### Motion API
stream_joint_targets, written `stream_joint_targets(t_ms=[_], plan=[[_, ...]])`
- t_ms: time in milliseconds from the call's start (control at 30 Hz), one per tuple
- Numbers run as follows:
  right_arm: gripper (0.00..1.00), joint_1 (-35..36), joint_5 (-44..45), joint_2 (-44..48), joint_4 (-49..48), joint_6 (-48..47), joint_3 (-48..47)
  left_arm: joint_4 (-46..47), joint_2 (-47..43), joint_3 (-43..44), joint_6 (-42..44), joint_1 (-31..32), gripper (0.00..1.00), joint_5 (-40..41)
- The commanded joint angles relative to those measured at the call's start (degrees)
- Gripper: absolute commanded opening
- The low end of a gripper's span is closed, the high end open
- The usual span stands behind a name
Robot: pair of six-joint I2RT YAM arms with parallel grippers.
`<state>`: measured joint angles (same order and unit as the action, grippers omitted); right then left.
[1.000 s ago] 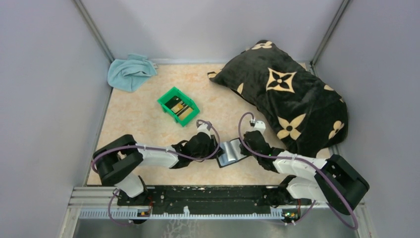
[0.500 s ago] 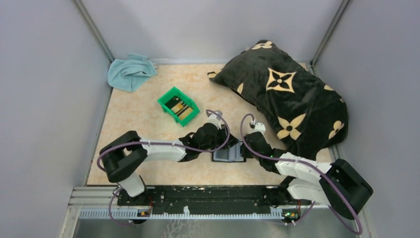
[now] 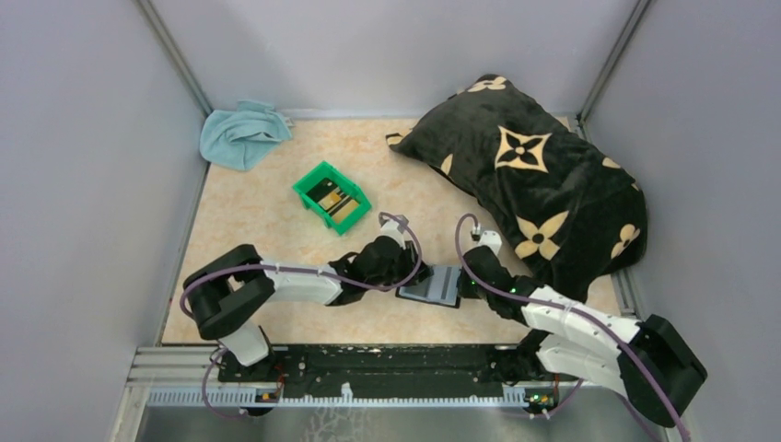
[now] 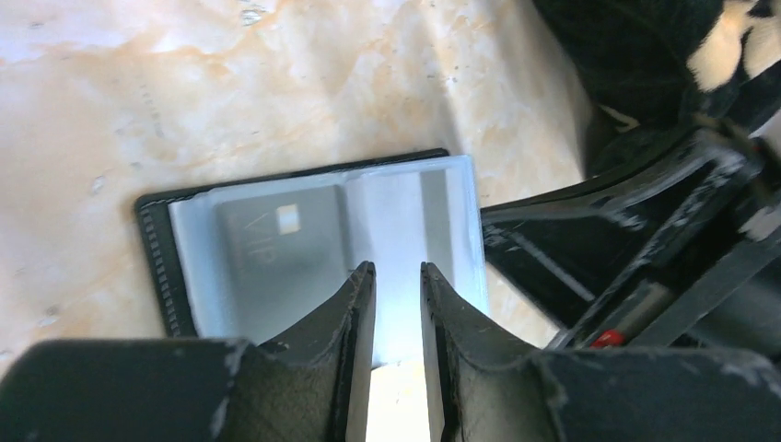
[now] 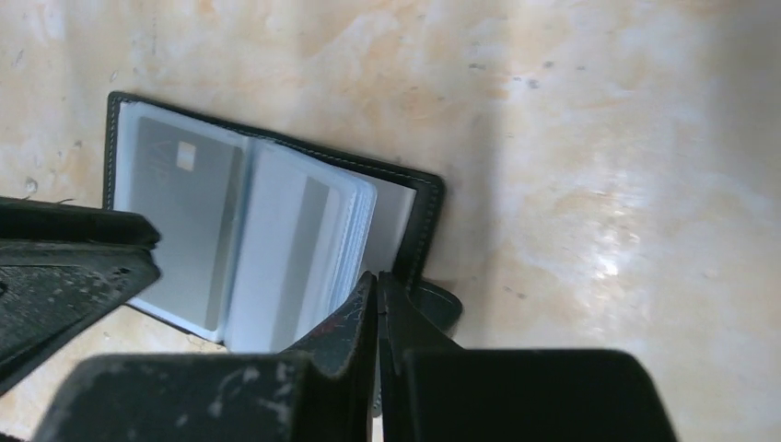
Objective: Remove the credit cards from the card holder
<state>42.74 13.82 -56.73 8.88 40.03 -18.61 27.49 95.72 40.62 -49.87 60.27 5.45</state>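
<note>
- My left hand (image 4: 396,269): fingers slightly parted, nothing gripped, above the open card holder (image 4: 405,216).
- My right hand (image 5: 378,278): closed, tips at its edge.
- Card holder flat on worktop (image 3: 249,239); grey credit card (image 4: 276,244) sleeved inside.

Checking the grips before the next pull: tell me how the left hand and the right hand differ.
The left hand has its fingers slightly apart; the right hand has them pressed shut. The left hand points over the clear sleeves of the card holder; the right hand sits at its black outer edge. Both reach the open card holder, from opposite sides.
</note>
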Motion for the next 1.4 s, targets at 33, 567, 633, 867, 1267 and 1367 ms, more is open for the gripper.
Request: stream_joint_targets(t_ms=[33, 567, 633, 867, 1267, 1367], plan=[[0.1, 0.6, 9.3, 9.3, 9.6, 0.7, -3.7, -2.0, -5.2, -3.2, 4.3, -0.2, 0.31, 5.0], [0.0, 0.6, -1.9, 3.9, -6.6, 0.8, -0.6, -1.8, -4.3, -4.8, 13.7, -1.0, 0.0, 3.8], [0.0, 0.6, -1.6, 2.6, -6.5, 1.3, 0.7, -1.2, -4.1, -5.5, 13.3, -1.1, 0.0, 3.2], [0.0, 0.6, -1.2, -2.2, -6.6, 2.2, 3.3, -0.1, -2.8, -6.4, 11.8, -1.1, 0.0, 2.2], [0.0, 0.5, -6.0, -11.9, -16.8, -0.2, 2.3, 2.7, 1.7, -5.2, 10.3, -1.2, 0.0, -2.7], [0.0, 0.3, -9.4, -14.6, -21.0, -1.1, 2.4, 4.5, 3.0, -5.7, 9.2, -1.2, 0.0, -3.9]])
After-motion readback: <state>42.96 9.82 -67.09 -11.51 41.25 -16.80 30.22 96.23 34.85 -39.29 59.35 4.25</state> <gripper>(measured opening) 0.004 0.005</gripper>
